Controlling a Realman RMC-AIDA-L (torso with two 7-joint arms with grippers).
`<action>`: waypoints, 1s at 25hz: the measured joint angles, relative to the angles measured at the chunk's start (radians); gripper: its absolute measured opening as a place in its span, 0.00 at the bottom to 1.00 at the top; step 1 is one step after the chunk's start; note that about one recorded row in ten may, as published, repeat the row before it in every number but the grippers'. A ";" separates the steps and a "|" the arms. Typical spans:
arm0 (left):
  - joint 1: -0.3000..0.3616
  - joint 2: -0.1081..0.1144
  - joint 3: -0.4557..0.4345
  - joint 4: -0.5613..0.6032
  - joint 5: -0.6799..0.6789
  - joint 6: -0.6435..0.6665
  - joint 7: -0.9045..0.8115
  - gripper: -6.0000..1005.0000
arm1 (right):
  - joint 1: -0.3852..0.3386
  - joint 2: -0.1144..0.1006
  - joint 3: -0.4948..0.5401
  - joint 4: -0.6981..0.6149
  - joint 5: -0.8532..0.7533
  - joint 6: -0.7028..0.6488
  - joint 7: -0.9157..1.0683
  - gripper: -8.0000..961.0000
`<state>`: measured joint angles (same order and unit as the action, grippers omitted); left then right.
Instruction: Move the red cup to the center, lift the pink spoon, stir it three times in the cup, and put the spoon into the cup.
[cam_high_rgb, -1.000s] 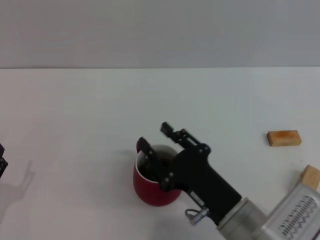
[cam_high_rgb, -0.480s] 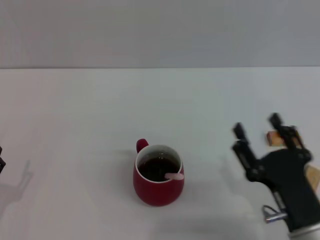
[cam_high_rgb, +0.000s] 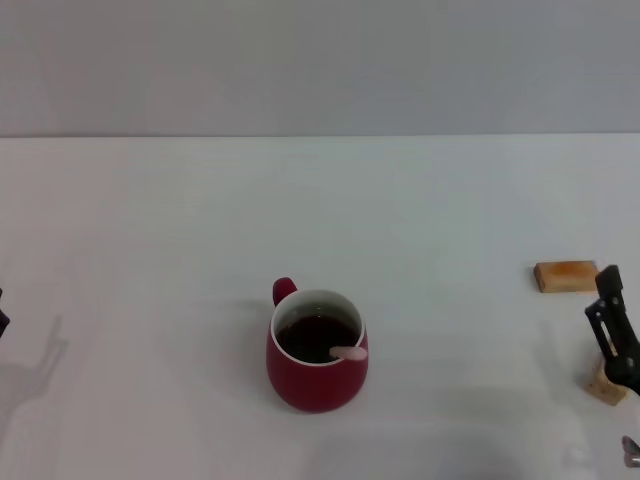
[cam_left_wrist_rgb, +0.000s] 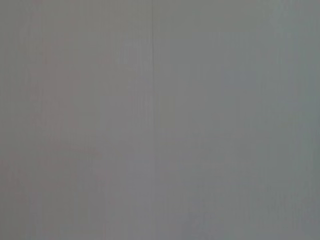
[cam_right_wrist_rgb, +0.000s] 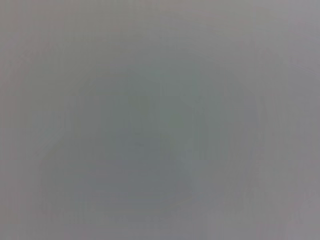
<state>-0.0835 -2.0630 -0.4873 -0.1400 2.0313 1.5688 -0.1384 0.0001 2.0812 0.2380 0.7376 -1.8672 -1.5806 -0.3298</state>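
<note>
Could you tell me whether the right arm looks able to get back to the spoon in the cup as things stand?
Probably yes: the pink spoon leans on the red cup rim, handle exposed, with bare table between it and the right gripper.

a plain white table (cam_high_rgb: 180, 220) carries the red cup (cam_high_rgb: 316, 375), which stands upright near the middle toward the front edge, its handle at the back left. well off to the right lie two tan wooden blocks (cam_high_rgb: 566, 275), apart.
</note>
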 joint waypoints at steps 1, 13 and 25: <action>0.000 -0.001 -0.005 -0.002 0.000 0.001 0.000 0.85 | -0.001 0.000 -0.004 -0.004 0.005 0.000 0.000 0.77; 0.000 -0.001 -0.005 0.001 0.005 0.017 0.022 0.85 | 0.024 0.000 -0.027 -0.011 0.006 -0.002 0.002 0.78; 0.015 0.000 -0.003 0.007 0.005 0.033 0.023 0.85 | 0.020 0.002 -0.031 -0.019 0.006 -0.017 0.001 0.78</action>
<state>-0.0688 -2.0632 -0.4903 -0.1334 2.0362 1.6015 -0.1157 0.0206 2.0828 0.2068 0.7188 -1.8609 -1.5975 -0.3284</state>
